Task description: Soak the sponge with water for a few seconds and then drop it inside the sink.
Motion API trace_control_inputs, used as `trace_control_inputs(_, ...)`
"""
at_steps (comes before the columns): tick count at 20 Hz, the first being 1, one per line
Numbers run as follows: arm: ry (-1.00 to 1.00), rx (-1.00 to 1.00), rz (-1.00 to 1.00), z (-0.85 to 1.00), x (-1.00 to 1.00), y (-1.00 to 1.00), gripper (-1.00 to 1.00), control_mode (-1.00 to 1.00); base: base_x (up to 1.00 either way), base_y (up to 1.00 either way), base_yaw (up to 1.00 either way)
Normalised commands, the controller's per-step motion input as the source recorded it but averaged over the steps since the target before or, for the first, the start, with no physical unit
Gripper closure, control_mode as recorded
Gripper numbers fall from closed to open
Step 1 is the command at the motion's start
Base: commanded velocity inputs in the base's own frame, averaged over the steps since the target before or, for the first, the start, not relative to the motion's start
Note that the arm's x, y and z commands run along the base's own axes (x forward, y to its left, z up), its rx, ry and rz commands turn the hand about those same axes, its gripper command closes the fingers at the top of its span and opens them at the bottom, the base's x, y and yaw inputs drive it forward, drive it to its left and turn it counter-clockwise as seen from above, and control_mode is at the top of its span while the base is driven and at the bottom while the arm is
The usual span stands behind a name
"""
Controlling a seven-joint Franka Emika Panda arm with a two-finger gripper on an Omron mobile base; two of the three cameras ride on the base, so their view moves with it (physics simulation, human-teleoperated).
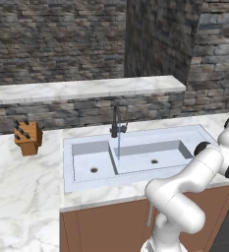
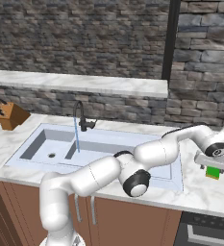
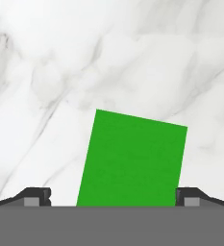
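Observation:
The sponge (image 3: 132,158) lies flat on the white marble counter, its bright green top facing the hand camera. In the right base view the sponge (image 2: 212,173) rests on the counter to the right of the sink (image 2: 36,140), with a yellow layer under the green. My gripper (image 2: 213,168) hovers directly over it, open, and one finger (image 3: 36,197) stands off each side of the sponge without touching it. A thin blue stream of water (image 1: 119,145) runs from the dark faucet (image 1: 116,120) down into the sink (image 1: 68,162) near the divider between its two basins.
A wooden knife block (image 1: 28,137) stands on the counter left of the sink. A raised marble ledge (image 1: 86,89) and stone wall run behind the faucet. A dark appliance front (image 2: 205,230) sits below the counter under the sponge.

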Motion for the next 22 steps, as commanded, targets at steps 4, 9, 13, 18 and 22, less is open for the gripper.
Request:
trace_control_inputs(4, 0.04, 0.08, 0.00, -0.19, 0.00, -0.08, -1.00, -1.00, 0.00, 0.00, 0.00)
trace_control_inputs(9, 0.03, 0.08, 0.00, -0.12, 0.00, -0.10, -1.00, -1.00, 0.00, 0.00, 0.00)
trace_control_inputs(13, 0.00, 0.04, 0.00, -0.31, 0.00, -0.11, -1.00, -1.00, 0.00, 0.00, 0.00)
trace_control_inputs(18, 0.01, 0.06, 0.00, -0.31, 0.00, -0.22, -1.00, -1.00, 0.00, 0.00, 0.00)
trace_control_inputs(22, 0.05, 0.08, 0.00, -0.15, 0.00, -0.20, -1.00, -1.00, 0.00, 0.00, 0.00)
